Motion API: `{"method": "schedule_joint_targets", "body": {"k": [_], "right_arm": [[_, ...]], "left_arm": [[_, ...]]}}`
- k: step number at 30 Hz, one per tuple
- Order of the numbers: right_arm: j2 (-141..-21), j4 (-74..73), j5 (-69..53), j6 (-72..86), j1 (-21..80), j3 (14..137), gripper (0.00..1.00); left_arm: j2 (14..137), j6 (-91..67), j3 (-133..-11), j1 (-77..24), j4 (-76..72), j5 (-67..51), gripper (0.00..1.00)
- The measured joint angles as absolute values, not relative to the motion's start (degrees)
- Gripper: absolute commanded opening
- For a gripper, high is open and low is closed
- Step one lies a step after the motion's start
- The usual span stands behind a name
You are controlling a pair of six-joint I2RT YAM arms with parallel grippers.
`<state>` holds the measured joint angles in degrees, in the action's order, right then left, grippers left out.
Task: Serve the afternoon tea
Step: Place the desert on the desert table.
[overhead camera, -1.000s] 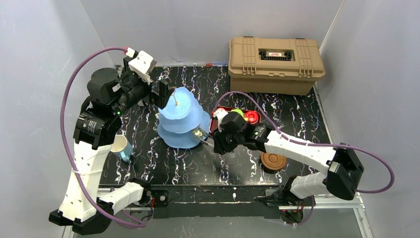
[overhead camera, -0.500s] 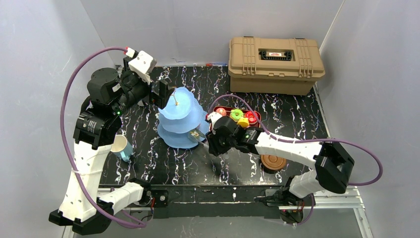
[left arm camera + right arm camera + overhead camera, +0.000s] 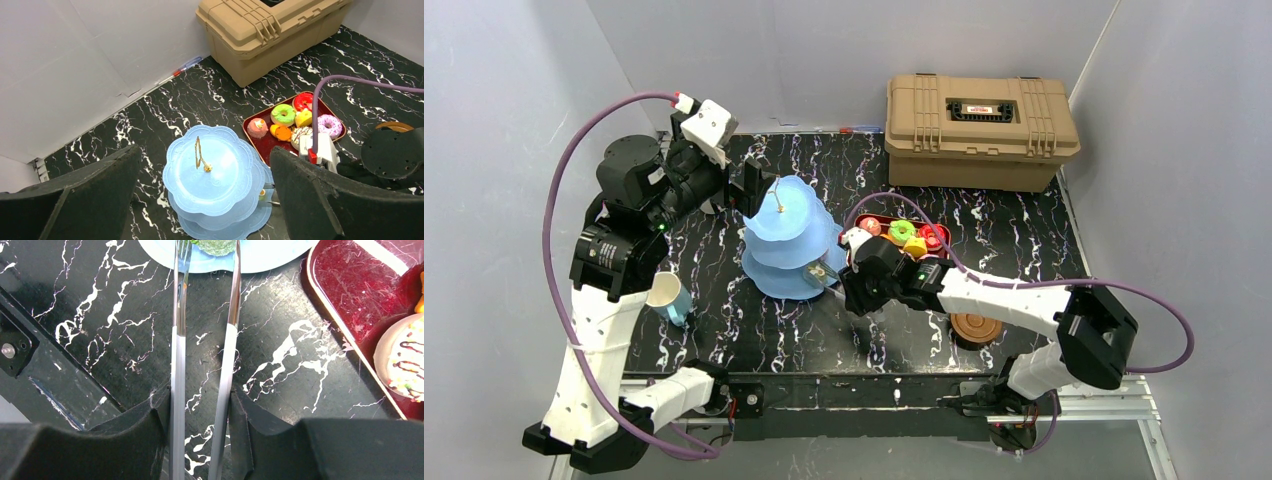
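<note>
Metal tongs (image 3: 178, 340), clenched in the right gripper (image 3: 200, 410), pinch a green treat (image 3: 216, 245) at the bottom tier of the blue stand (image 3: 784, 215); the left gripper (image 3: 205, 152) hangs wide open.

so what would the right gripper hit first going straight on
Likely the blue stand, bottom tier; the tongs in the right gripper reach over its rim, a green piece at their tips.
</note>
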<state>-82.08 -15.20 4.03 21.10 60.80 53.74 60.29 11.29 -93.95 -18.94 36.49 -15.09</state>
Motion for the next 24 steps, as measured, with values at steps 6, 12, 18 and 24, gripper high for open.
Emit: {"method": "schedule_joint_targets", "body": {"k": [6,12,18,24], "right_arm": [[-83.02,-15.07,3.44,21.17,60.8,53.69,0.51],[-83.05,-14.92,3.01,21.32,60.8,53.67,0.52],[-83.02,-14.83,2.87,21.65,60.82,53.67,0.51],[-82.41,-15.4,3.73,21.65,60.82,53.67,0.5]], "left_arm": [[60.34,11.29,-94.26,-18.94,36.47,-15.11,0.99],[60.34,11.29,-94.28,-18.94,36.49,-15.29,0.99],[60.34,11.29,-94.28,-18.94,36.51,-15.42,0.99],[60.34,11.29,-94.28,-18.94,36.51,-15.44,0.99]]}}
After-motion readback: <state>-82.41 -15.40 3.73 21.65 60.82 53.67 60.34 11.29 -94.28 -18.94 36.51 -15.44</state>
